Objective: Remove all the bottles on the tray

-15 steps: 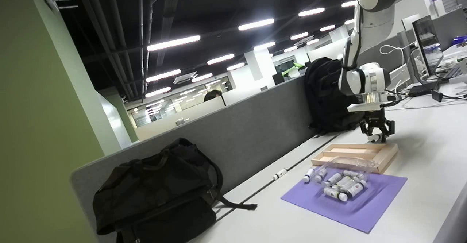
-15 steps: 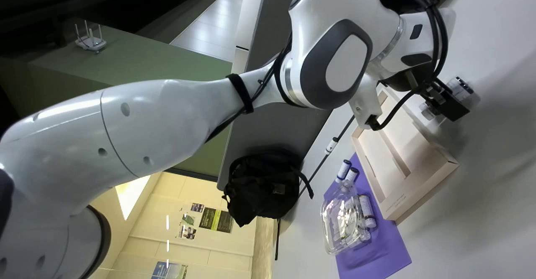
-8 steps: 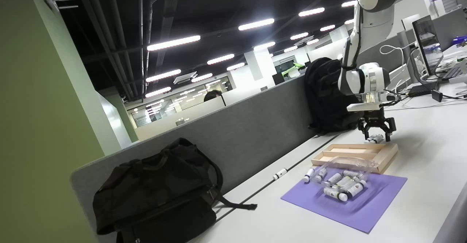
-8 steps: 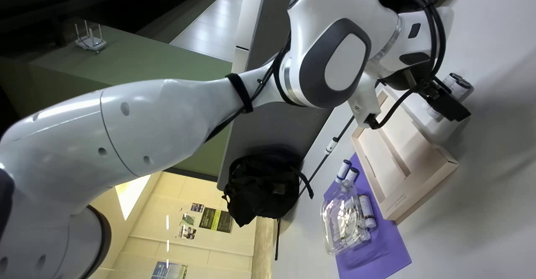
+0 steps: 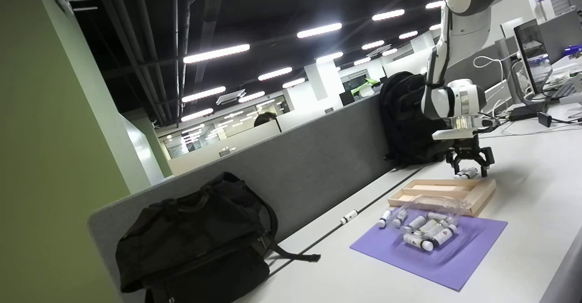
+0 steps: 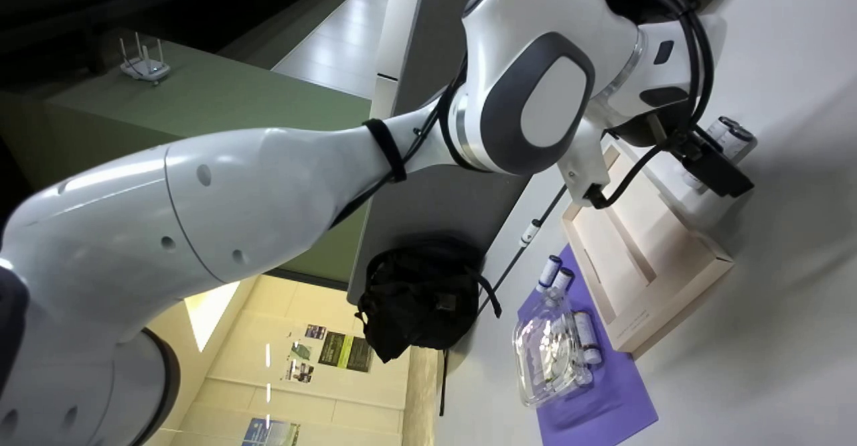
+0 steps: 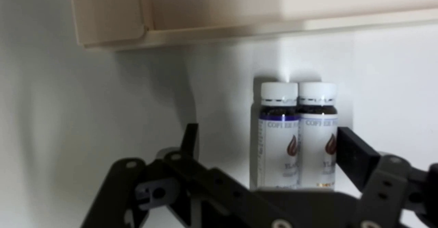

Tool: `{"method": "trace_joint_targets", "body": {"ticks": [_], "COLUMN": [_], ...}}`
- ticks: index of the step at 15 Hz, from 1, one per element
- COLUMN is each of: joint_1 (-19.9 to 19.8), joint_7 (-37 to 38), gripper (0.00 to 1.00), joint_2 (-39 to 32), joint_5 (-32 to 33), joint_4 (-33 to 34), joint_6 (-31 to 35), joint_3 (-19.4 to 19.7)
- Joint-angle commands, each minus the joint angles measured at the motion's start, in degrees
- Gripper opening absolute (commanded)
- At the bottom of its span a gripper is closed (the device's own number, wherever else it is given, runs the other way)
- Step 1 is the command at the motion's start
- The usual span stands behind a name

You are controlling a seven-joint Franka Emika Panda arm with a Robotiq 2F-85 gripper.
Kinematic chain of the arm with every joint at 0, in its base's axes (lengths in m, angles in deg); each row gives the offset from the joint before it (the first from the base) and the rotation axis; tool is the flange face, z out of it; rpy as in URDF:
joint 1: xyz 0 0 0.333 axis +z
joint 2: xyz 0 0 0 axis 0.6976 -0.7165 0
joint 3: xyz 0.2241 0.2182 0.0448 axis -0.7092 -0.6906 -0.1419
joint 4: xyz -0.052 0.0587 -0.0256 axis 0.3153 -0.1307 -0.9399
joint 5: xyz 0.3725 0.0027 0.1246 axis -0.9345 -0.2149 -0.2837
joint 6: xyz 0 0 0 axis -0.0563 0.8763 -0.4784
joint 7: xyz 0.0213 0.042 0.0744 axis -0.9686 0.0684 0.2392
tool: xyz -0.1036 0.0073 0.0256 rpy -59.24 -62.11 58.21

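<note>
Two small bottles with white caps and white labels, one with a purple band (image 7: 279, 146) and one with a white band (image 7: 318, 146), lie side by side on the desk just outside the light-wood tray (image 5: 482, 194). My gripper (image 7: 267, 135) is open around both in the wrist view. Its right finger is at the white-banded bottle's side; the left finger stands apart. The pair also shows under the gripper in both exterior views (image 5: 466, 173) (image 6: 736, 139). No bottles show in the visible part of the tray; the arm hides part of it in an exterior view (image 6: 669, 285).
A clear container (image 5: 434, 203) with several bottles (image 5: 443, 235) sits on a purple sheet (image 5: 459, 266). Two bottles (image 5: 385, 218) lie beside it. Another bottle (image 5: 348, 217) lies by the desk gap. Black bags (image 5: 195, 244) and a grey partition (image 5: 327, 162) line the desk's back.
The gripper has opened wider, letting go of a bottle, which now lies against the other one. The last half second shows almost no movement.
</note>
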Motion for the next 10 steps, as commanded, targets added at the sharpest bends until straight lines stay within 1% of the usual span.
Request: {"method": "trace_joint_targets", "body": {"ticks": [1, 10], "joint_1": [0.76, 0.11], "joint_7": [2.25, -0.87], "gripper": [1.0, 1.0], "joint_2": [-0.47, 5.39], "joint_5": [0.05, -2.41], "joint_4": [1.23, -2.7], "joint_6": [-1.23, 1.21], "joint_3": [0.91, 0.06]}}
